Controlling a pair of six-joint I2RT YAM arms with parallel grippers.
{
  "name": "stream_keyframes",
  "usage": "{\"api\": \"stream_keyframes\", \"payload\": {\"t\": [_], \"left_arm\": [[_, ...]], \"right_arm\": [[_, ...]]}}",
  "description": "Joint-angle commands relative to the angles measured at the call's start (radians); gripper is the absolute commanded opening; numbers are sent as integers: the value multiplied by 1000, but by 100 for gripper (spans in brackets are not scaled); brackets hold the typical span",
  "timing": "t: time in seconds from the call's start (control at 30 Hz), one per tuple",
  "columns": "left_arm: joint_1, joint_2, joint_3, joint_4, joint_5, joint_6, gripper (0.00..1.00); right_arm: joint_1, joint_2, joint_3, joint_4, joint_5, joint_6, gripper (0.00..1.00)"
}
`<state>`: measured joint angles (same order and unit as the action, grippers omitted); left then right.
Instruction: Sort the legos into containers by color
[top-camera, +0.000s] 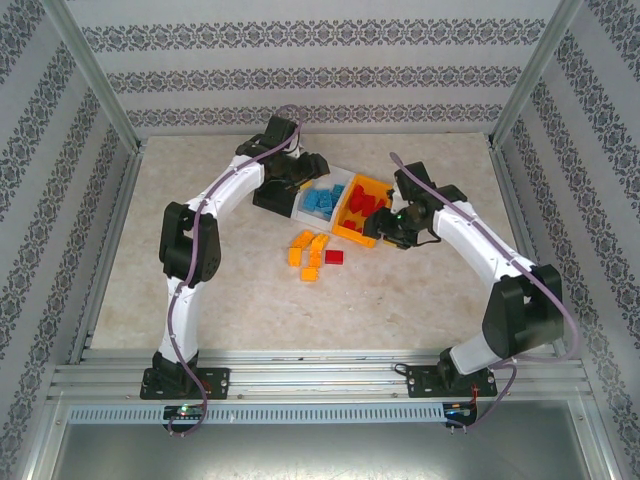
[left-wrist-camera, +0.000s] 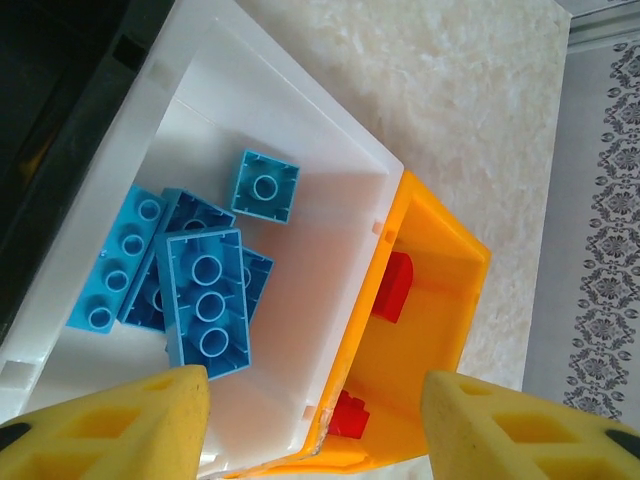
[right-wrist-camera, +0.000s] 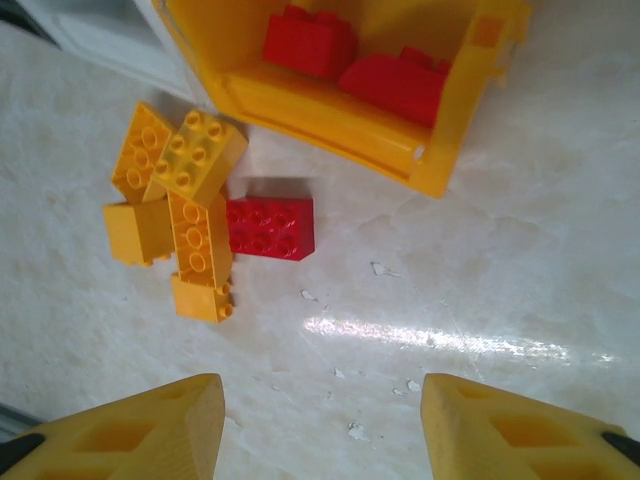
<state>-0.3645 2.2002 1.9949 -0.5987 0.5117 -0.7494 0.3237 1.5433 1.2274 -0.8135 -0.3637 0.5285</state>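
Note:
Three bins stand in a row: black (top-camera: 272, 197), white (top-camera: 304, 207) and orange (top-camera: 357, 232). Several light blue legos (left-wrist-camera: 205, 290) lie in the white bin (left-wrist-camera: 330, 200). The orange bin (left-wrist-camera: 440, 330) holds red legos (left-wrist-camera: 395, 287). On the table before the bins lie several orange-yellow legos (right-wrist-camera: 180, 210) and one red lego (right-wrist-camera: 270, 227), seen from above as a yellow cluster (top-camera: 308, 255) with the red one (top-camera: 333, 257). My left gripper (left-wrist-camera: 315, 420) hangs open over the white bin, near the black bin. My right gripper (right-wrist-camera: 320, 430) is open above bare table, near the orange bin (right-wrist-camera: 340, 110).
The bins sit at the middle back of the marble table (top-camera: 230, 300). A metal frame and patterned walls (top-camera: 60, 200) enclose the table. A corner of the white bin (right-wrist-camera: 100, 35) is at the right wrist view's top left.

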Motion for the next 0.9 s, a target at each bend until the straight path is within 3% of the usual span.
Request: {"api": "stream_keyframes", "payload": {"t": [0.0, 0.27, 0.43, 0.6, 0.87], "left_arm": [[11, -75, -23, -64, -38, 53, 60], [46, -246, -267, -35, -88, 66, 61], [67, -342, -409, -2, -104, 48, 61], [74, -398, -475, -2, -121, 49, 62], [97, -450, -546, 7, -122, 33, 62]], "right_arm": [[64, 75, 73, -71, -1, -80, 56], [207, 250, 215, -156, 100, -149, 59], [227, 355, 273, -173, 118, -148, 60], [237, 425, 309, -165, 118, -139, 73], [242, 507, 361, -162, 145, -116, 74]]}}
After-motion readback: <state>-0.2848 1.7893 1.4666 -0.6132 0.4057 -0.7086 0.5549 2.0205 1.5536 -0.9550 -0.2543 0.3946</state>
